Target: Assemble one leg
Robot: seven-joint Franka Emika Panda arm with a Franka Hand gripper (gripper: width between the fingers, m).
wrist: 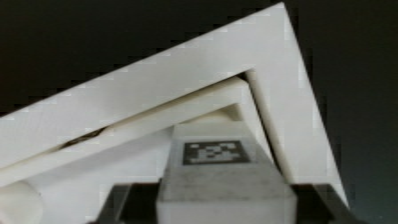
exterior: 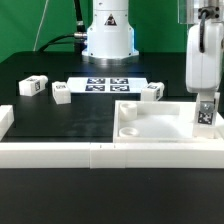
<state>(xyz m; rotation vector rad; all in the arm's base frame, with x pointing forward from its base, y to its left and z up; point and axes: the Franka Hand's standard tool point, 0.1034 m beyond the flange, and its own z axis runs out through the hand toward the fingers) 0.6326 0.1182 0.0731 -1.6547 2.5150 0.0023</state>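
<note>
My gripper (exterior: 204, 104) is shut on a leg (exterior: 204, 115), a small white post with a black-and-white tag. It holds the leg upright over the near corner of the tabletop panel (exterior: 150, 127) on the exterior view's right. I cannot tell whether the leg touches the panel. In the wrist view the leg (wrist: 217, 172) sits between the dark fingers of the gripper (wrist: 217, 208), tag facing the camera, with the panel's raised corner rim (wrist: 169, 95) just beyond. Three more legs lie on the table: two on the exterior view's left (exterior: 33, 86) (exterior: 61, 92) and one by the panel (exterior: 152, 92).
The marker board (exterior: 108, 84) lies flat in the middle, in front of the robot's base (exterior: 108, 35). A low white wall (exterior: 60, 156) runs across the table, with a short return on the exterior view's left (exterior: 5, 122).
</note>
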